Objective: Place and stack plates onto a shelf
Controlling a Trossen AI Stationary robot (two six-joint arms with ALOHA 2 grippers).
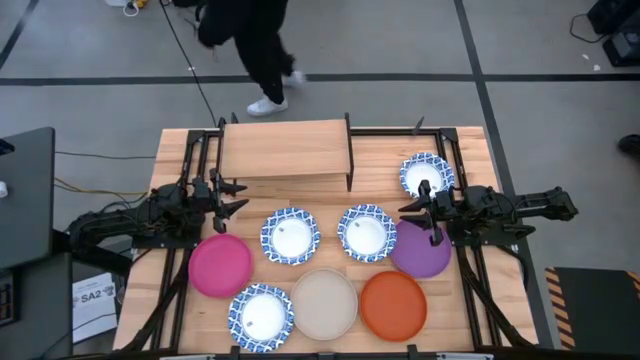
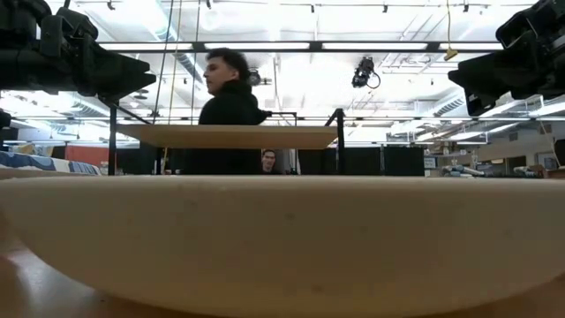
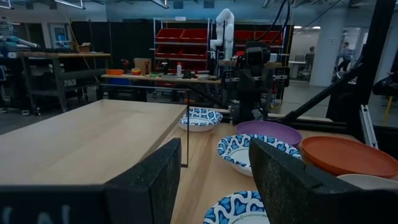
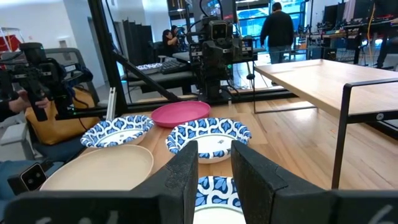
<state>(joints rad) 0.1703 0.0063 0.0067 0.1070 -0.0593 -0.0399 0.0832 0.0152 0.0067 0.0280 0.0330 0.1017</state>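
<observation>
Overhead, the shelf (image 1: pixel 285 150) stands bare at the worktop's (image 1: pixel 470 145) far edge, with eight plates (image 1: pixel 324 303) spread on the worktop in front (one blue-rimmed plate (image 1: pixel 427 174) beside the shelf). Left gripper (image 1: pixel 232 197) and right gripper (image 1: pixel 418 212) hover with jaws parted, empty.

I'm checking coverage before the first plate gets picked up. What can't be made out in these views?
- Low view: the beige plate fills the foreground and hides most of the other plates; the shelf top edge shows above it.
- High view: the purple plate is partly covered by the right gripper.
- High view: the person is cut off by the top edge.
- Left wrist view: the left gripper blocks the nearest patterned plate.
</observation>
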